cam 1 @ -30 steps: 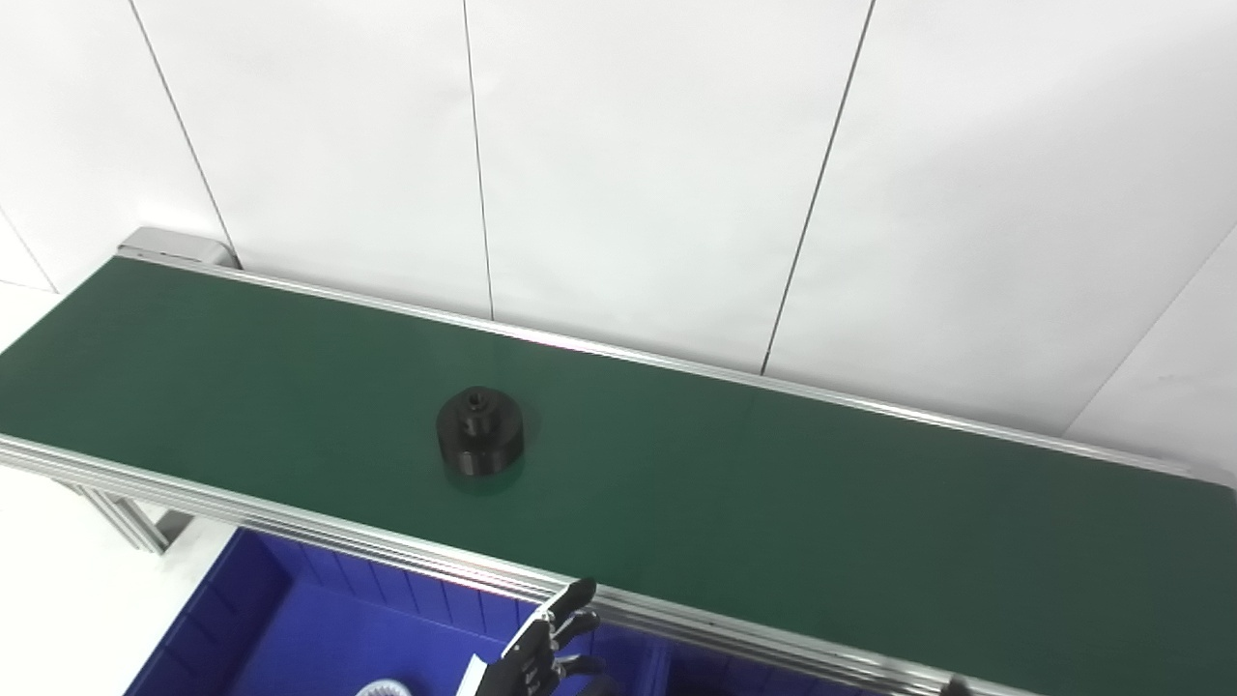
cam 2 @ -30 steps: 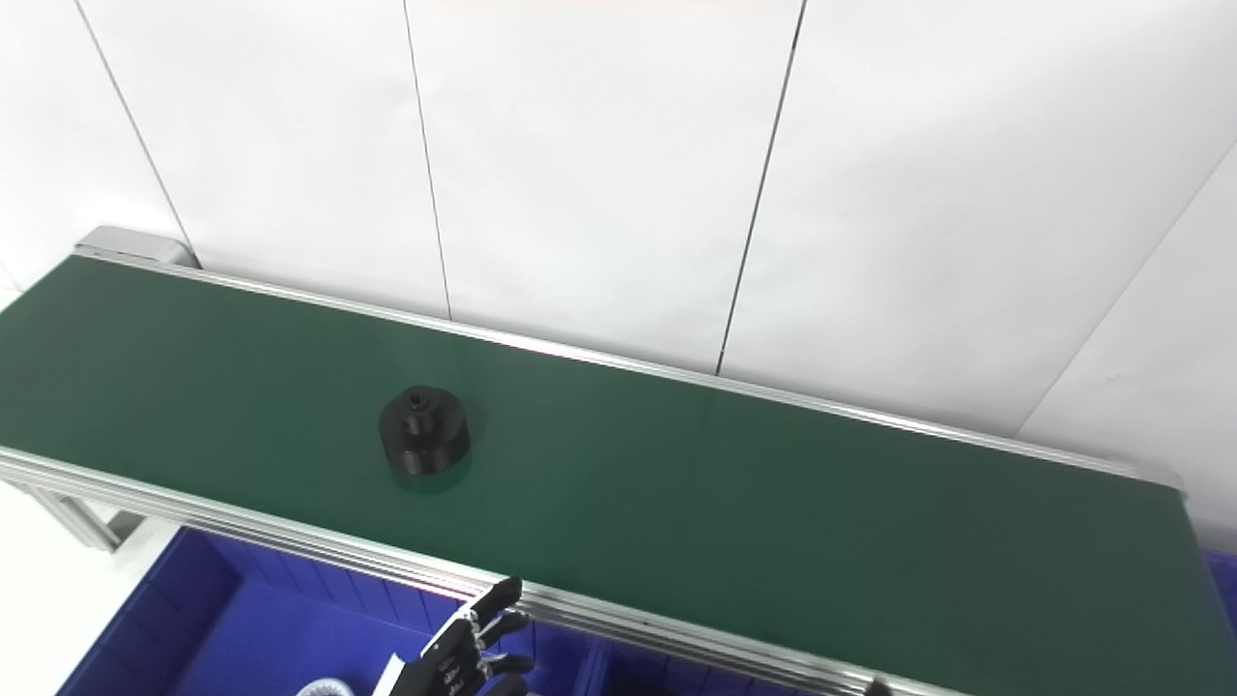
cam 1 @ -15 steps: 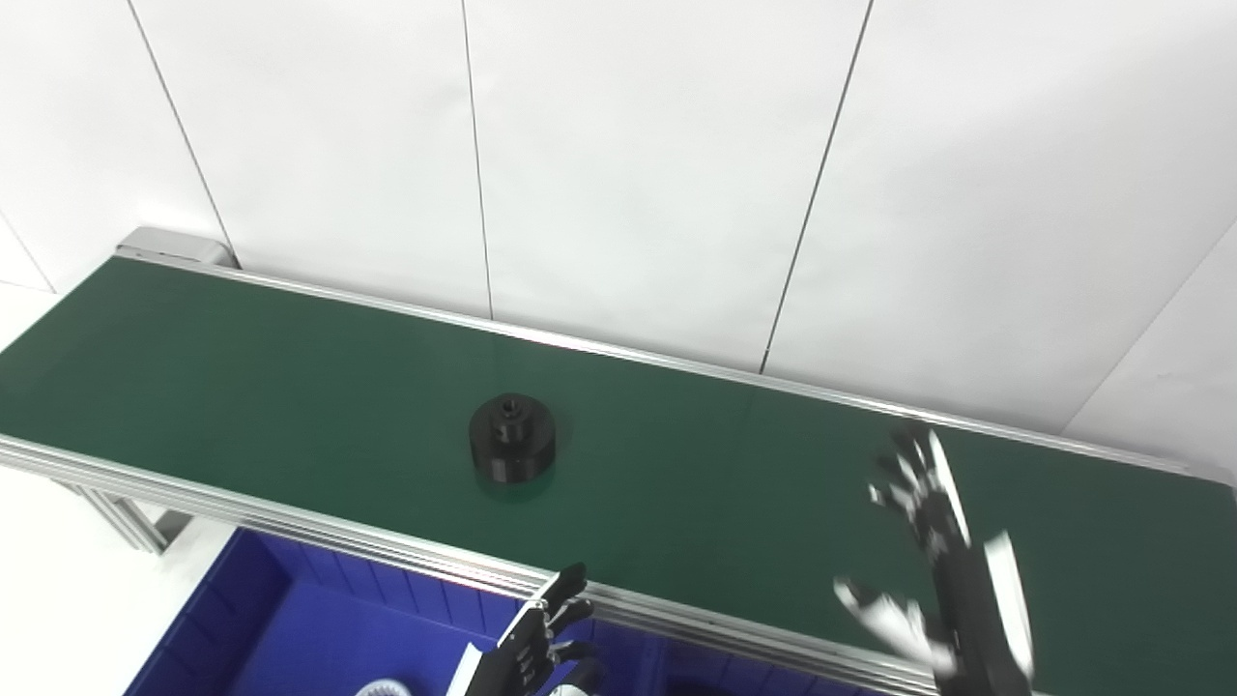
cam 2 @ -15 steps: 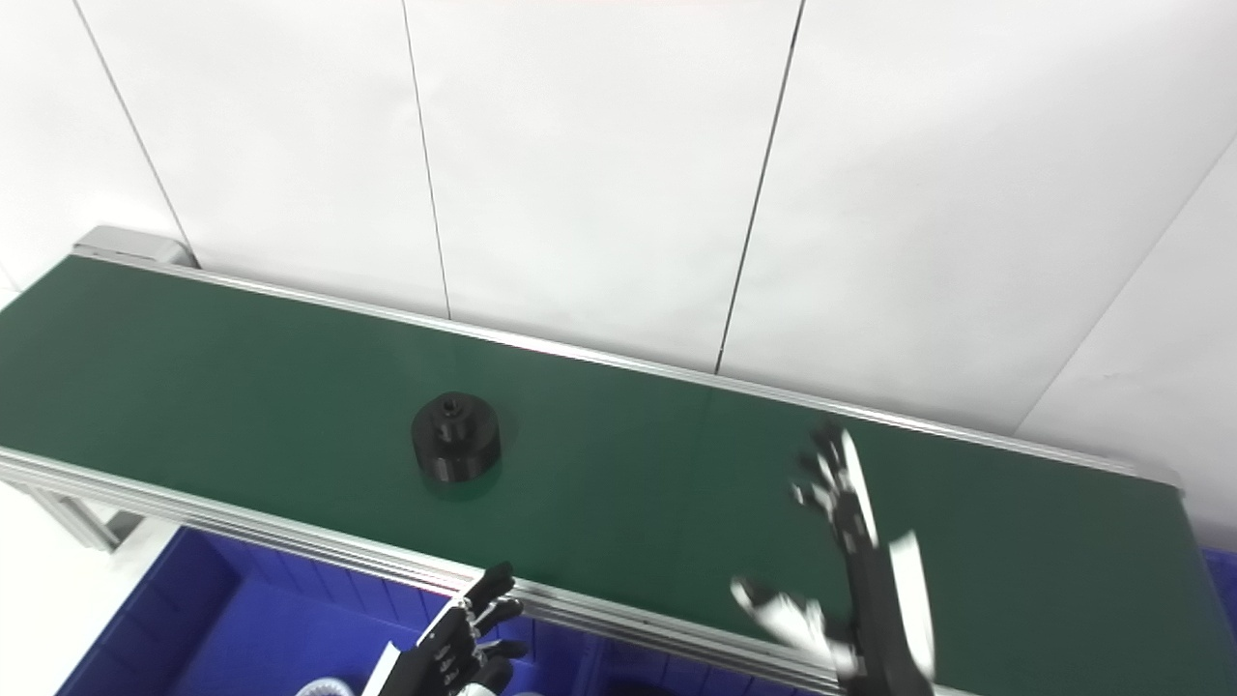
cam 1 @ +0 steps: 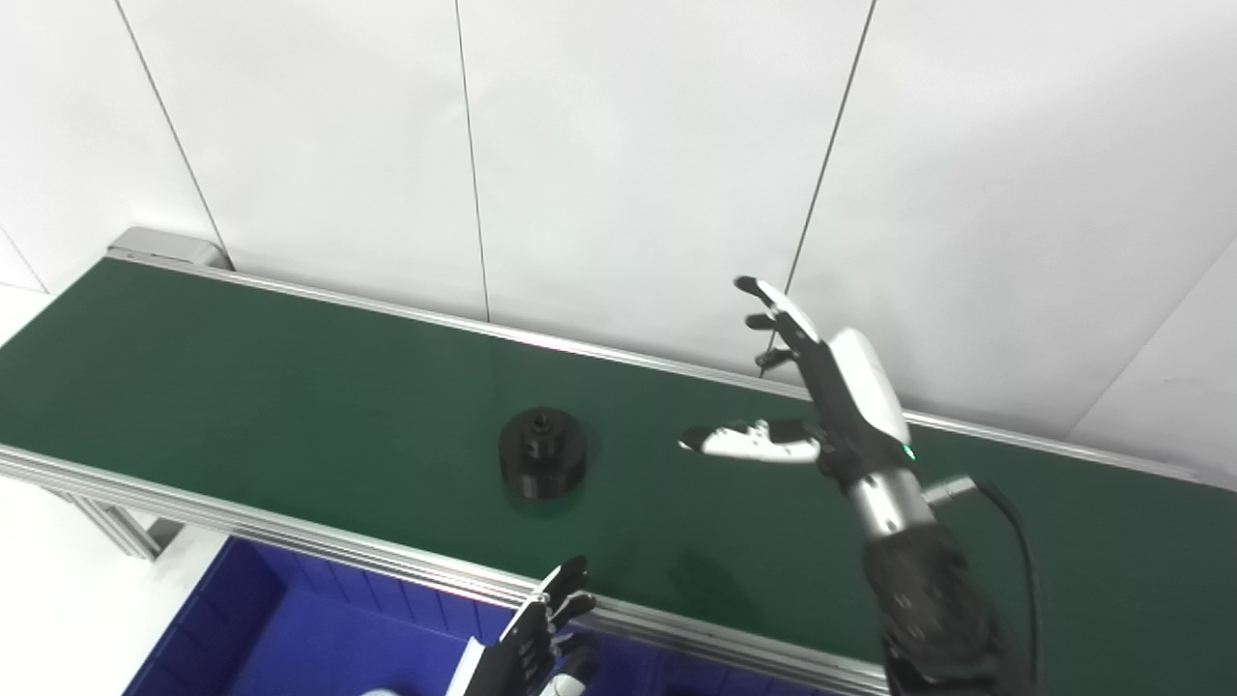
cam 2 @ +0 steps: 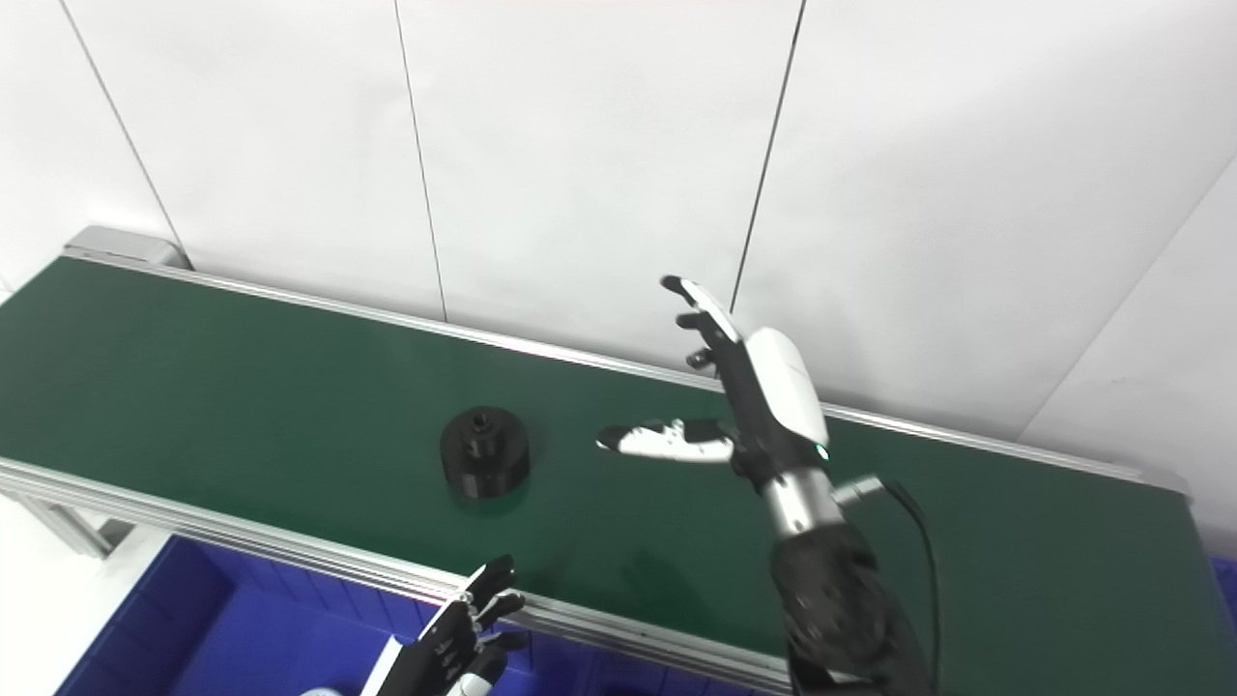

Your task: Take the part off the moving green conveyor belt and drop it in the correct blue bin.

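The part [cam 1: 542, 464], a black round piece with a raised hub on top, sits upright on the green conveyor belt [cam 1: 290, 387], near the belt's middle and closer to its near rail than to the far one. You see the belt run diagonally across the view in front of a white panelled wall [cam 1: 628, 145]. Below the near rail, note the blue bin [cam 1: 290, 628]. The right hand [cam 1: 821, 396] is raised above the belt, to the right of the part and apart from it, fingers spread wide, thumb extended toward the part, holding nothing. The left hand [cam 1: 532, 648] hangs over the bin at the bottom edge, fingers apart and empty.
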